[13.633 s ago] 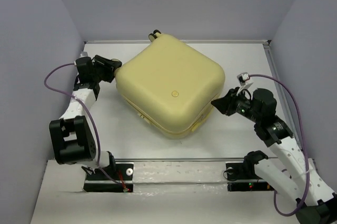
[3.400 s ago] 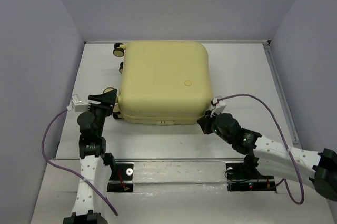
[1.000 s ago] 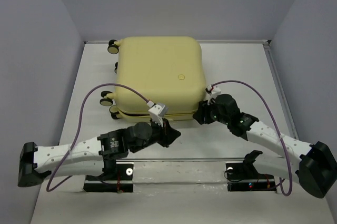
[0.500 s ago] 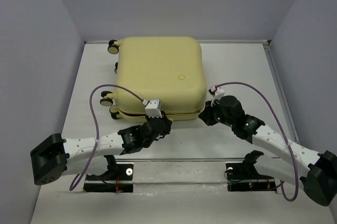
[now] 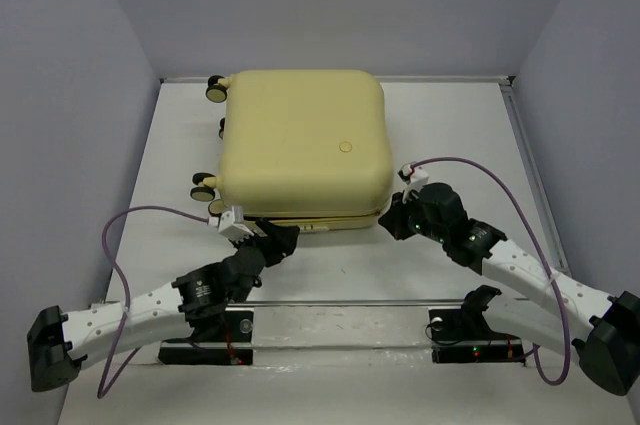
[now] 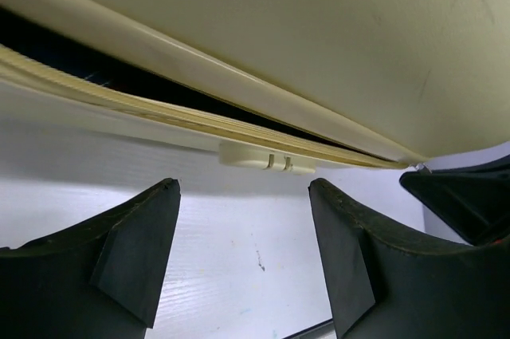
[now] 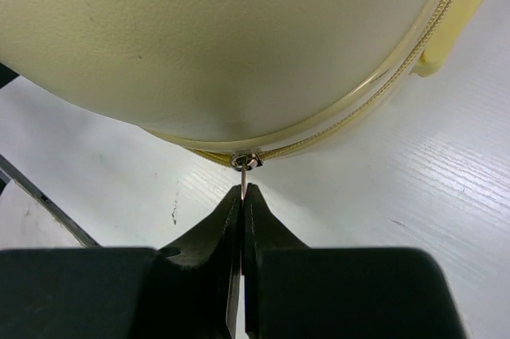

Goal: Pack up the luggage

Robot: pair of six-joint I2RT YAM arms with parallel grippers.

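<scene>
The luggage [image 5: 300, 150] is a pale yellow hard-shell suitcase lying flat with its lid down, and its round emblem [image 5: 346, 146] faces up. In the left wrist view its front seam [image 6: 159, 96] gapes a little, showing black lining, above a small cream latch [image 6: 267, 159]. My left gripper [image 5: 281, 236] [image 6: 245, 195] stands open just in front of that seam, with nothing between its fingers. My right gripper [image 5: 390, 219] [image 7: 242, 189] is shut on the metal zipper pull [image 7: 241, 173] at the suitcase's near right corner.
Caster wheels [image 5: 213, 88] stick out on the suitcase's left side. A pale yellow side handle [image 7: 456, 24] shows at the right. A metal rail [image 5: 340, 303] runs along the near table edge. Grey walls enclose the table on three sides.
My left gripper has opened and its arm has drawn back to the left along the front seam. My right gripper has closed on the zipper pull and shifted slightly nearer.
</scene>
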